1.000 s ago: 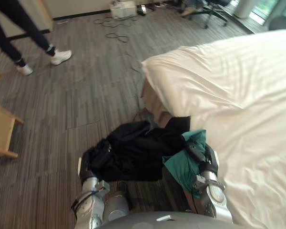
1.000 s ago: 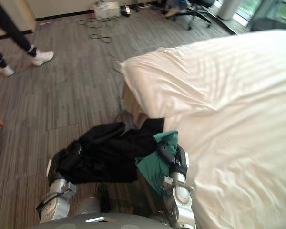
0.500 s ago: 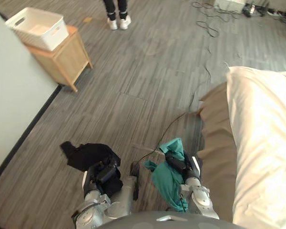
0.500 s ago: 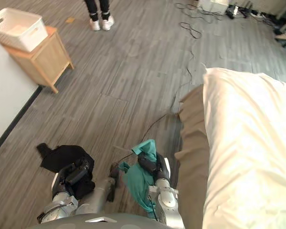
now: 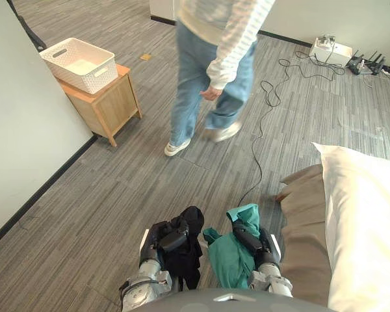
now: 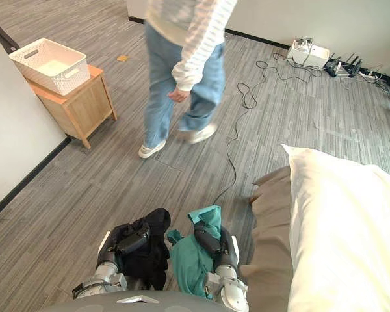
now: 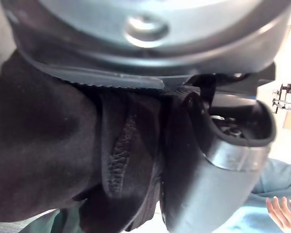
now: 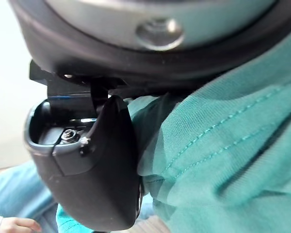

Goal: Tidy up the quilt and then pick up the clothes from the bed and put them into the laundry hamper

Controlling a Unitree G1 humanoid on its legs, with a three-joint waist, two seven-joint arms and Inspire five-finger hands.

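The left hand [image 5: 171, 239] has its fingers curled round a black garment [image 5: 185, 260]. Just beside it, the right hand's [image 5: 247, 237] fingers clench a green garment [image 5: 226, 257]. The white laundry hamper [image 5: 78, 65] sits well apart on a low wooden surface [image 5: 110, 107]. A person [image 5: 211, 71] walks between. The quilt [image 5: 367, 227] covers the bed [image 5: 305, 221].

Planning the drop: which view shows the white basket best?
The left eye view: the white basket sits whole on the cabinet, clear of the edge. The right eye view has it nearer the edge; the wrist views face the black garment and green garment.
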